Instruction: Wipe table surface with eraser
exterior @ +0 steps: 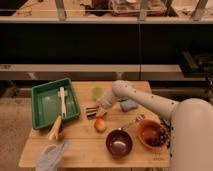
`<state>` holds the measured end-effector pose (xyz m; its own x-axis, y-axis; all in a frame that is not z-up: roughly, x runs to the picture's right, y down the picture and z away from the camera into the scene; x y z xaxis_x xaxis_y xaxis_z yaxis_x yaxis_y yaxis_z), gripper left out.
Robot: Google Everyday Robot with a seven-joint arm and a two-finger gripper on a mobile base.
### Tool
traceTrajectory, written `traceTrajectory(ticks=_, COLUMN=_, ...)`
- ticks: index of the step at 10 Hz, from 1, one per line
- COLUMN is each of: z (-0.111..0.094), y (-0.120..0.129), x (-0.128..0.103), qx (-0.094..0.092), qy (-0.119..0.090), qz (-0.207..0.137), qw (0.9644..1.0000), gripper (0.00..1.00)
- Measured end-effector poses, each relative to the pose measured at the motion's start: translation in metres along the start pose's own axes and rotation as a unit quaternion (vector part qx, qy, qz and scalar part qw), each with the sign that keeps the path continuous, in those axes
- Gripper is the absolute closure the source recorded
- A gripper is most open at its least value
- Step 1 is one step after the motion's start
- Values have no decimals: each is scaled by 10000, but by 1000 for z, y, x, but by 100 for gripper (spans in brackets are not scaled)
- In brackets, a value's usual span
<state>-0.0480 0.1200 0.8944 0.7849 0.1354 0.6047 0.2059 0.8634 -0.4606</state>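
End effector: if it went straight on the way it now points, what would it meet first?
Most likely the table top, just off the shut end effector, on its green tray side. Depth is unclear; they may already touch.

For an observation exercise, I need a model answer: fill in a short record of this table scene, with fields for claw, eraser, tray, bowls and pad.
claw: shut, low over mid-table
eraser: not clearly seen
tray: green, left side, white brush inside
bowls: dark bowl front centre; orange bowl to its right
pad: light blue, right of the claw
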Motion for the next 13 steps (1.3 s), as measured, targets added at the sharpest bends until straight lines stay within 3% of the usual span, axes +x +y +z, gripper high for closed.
traceTrajectory(ticks=1, z=-2, y=10, x=-10, qx=-200, qy=51, qz=-327, qw=9993, gripper=100)
traceTrajectory(ticks=3, z=-10, y=28, x=-38, qx=-404, qy=59, qz=-688, qw=9968, gripper=100)
traceTrajectory(ticks=6, z=-59, y=46, x=-55, qx=-625, qy=303, qz=-793, qw=9944, gripper=100)
traceTrajectory(ticks=9, z=-88, y=55, x=-36, qx=-693, qy=588, qz=-619, qw=9939, gripper=100)
traceTrajectory(ticks=10, z=-93, y=58, x=-21, qx=-644, qy=680, qz=-541, qw=9941, gripper=100)
traceTrajectory(ticks=11, z=-99, y=60, x=9, qx=-505, qy=820, qz=-363, qw=9947, gripper=100)
traceTrajectory(ticks=13, z=-98, y=52, x=41, qx=-315, qy=943, qz=-147, qw=9949, gripper=100)
